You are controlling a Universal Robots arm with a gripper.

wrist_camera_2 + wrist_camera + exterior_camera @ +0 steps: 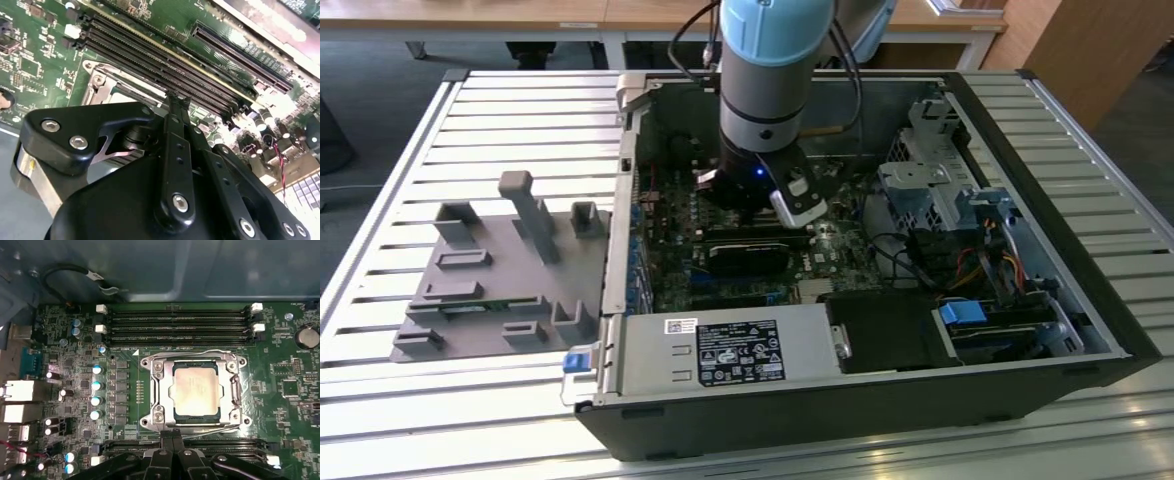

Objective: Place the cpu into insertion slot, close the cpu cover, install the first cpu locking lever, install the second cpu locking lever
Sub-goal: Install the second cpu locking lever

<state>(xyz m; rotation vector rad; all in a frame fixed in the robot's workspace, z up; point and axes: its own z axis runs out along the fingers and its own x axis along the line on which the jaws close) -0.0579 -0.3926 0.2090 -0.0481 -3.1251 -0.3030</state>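
One hand (pixel 172 440), fingers together, just beside the covered cpu (pixel 196 389).

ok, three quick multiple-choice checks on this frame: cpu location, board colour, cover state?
1. Where is the cpu?
A) in a person's hand
B) on the motherboard, framed by the cpu cover
C) on a plate

2. What colour is the motherboard?
A) blue
B) red
C) green

3. The cpu cover is:
A) lying flat around the cpu
B) standing upright
C) off the board

Key:
1 B: in the first wrist view its silvery top shows through the cover's window.
2 C: the board is green in both wrist views.
3 A: the frame lies level around the chip.
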